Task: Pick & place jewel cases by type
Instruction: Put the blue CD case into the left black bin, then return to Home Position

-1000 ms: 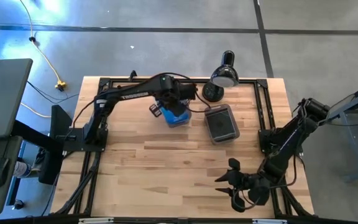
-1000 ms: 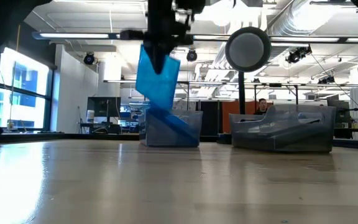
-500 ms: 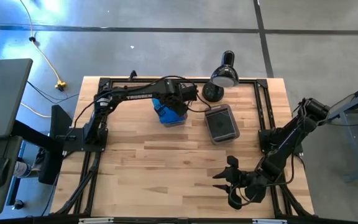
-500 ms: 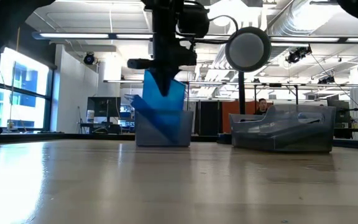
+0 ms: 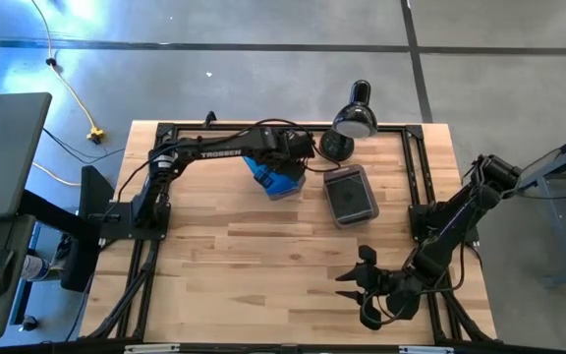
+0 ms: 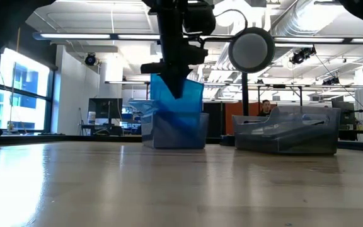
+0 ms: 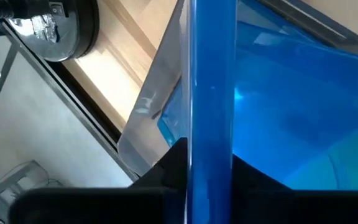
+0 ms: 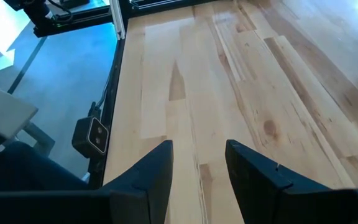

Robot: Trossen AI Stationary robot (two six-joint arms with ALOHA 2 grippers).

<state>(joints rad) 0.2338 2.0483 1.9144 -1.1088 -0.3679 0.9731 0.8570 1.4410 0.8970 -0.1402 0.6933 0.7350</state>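
Jewel cases: blue case (image 6: 176, 94) stands partly inside the left tub (image 6: 174, 130), other blues already there.
Left gripper (image 6: 174, 85): clamped on blue case.
Right gripper (image 8: 196, 163): apart, waiting at the near table edge.
Dark cases: in right tub (image 5: 351, 197).
Left: release only.

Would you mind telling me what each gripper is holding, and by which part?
The left gripper pinches a blue case by its top edge, over the tub. The right gripper holds nothing.
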